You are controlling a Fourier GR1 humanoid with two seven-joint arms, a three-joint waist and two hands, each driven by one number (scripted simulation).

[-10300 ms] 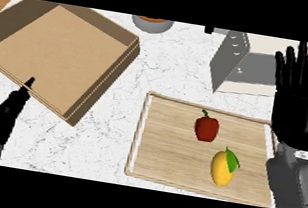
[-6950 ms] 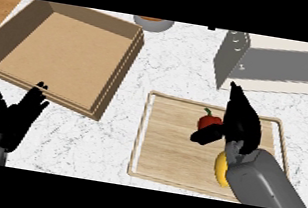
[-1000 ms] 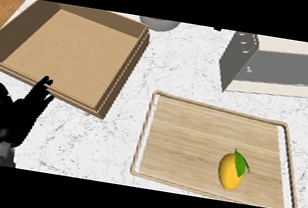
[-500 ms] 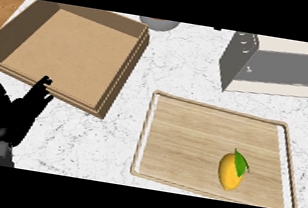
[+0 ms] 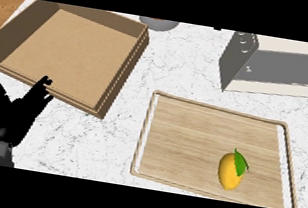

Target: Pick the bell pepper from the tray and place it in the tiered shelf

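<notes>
- The bell pepper is showing nowhere. The tray (image 5: 188,142), sitting toward the near right corner of the counter (image 5: 184,75), is carrying only a mango (image 5: 231,170), whose long axis is running near-to-far by the tray's near right corner.
- The right hand is out of view, so I cannot tell whether it is holding the pepper.
- The left hand (image 5: 9,116) is resting at the counter's near left edge, fingers straight and spread, holding nothing, just beside the cardboard box (image 5: 68,52).
- The tiered shelf (image 5: 282,68) is standing at the far right edge, beyond the tray. Its inside is hidden.
- Judging by position, the shelf is lying on the right arm's side, with bare marbled counter between tray and shelf.
</notes>
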